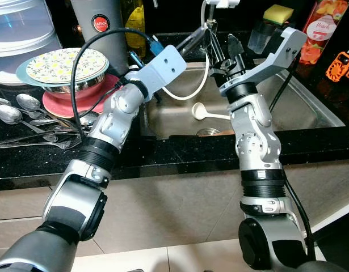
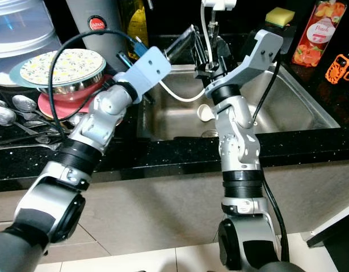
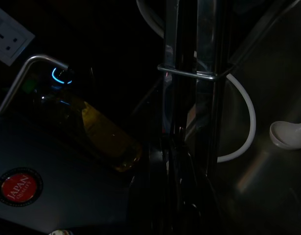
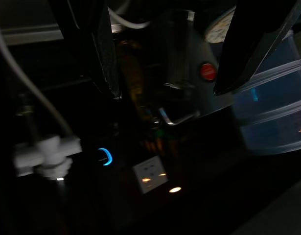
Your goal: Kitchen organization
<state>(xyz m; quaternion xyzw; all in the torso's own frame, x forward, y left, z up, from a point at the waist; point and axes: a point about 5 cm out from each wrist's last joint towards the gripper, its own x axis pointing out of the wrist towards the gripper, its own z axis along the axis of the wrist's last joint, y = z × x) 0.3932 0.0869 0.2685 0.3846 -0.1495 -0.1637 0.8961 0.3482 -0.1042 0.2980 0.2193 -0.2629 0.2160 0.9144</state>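
Yellow sponge (image 1: 278,12) beside a juice carton (image 1: 322,28) (peach, seemingly).

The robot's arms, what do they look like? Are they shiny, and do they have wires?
Yes, both arms are shiny silver with round joints and ribbed black rings. Near each wrist sits a flat, pale grey bracket. The left arm has a black cable looping over it; the right arm has one running down its side. Each ends in a gripper with long black fingers.

Looking down into a home kitchen — steel sink (image 1: 310,107) sitting in a black speckled counter (image 1: 180,153), spoons (image 1: 18,110) lying beside stacked plates (image 1: 66,68), a yellow sponge (image 1: 278,13) resting behind — a ladle (image 1: 205,112) lying inside the basin
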